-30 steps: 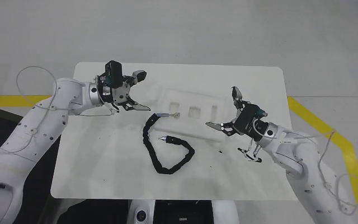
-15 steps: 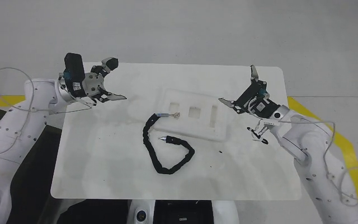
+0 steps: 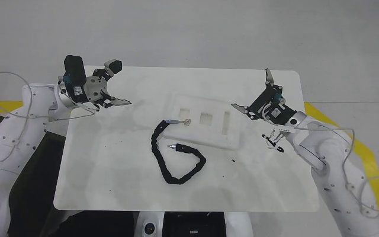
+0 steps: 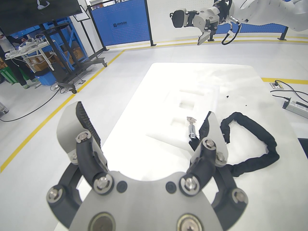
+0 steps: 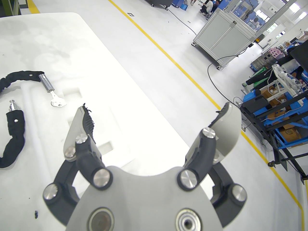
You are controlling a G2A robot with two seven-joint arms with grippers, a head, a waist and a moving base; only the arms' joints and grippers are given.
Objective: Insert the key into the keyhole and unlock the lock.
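A black fabric-sleeved chain lock (image 3: 172,163) lies curled at the table's middle. Its metal cylinder (image 3: 172,122) rests on the edge of a white foam tray (image 3: 207,133), and a silver key (image 3: 186,122) sticks out of the cylinder's end. The chain's pin end (image 3: 172,146) lies apart from the cylinder. My left gripper (image 3: 122,82) is open over the table's far left corner, well clear of the chain. My right gripper (image 3: 250,90) is open above the far right part of the table. The left wrist view shows the key (image 4: 191,119) and chain (image 4: 252,131); the right wrist view shows the key (image 5: 57,102) and cylinder (image 5: 47,84).
The foam tray has several rectangular recesses (image 3: 206,118). A few small dark specks (image 3: 234,159) lie on the white table (image 3: 118,178). The other arm's gripper (image 4: 202,39) hangs beyond the table's far end in the left wrist view.
Both arms have pulled back from the table's middle towards its outer far corners, grippers staying open. In the last half second they barely moved. The chain and key have not shifted.
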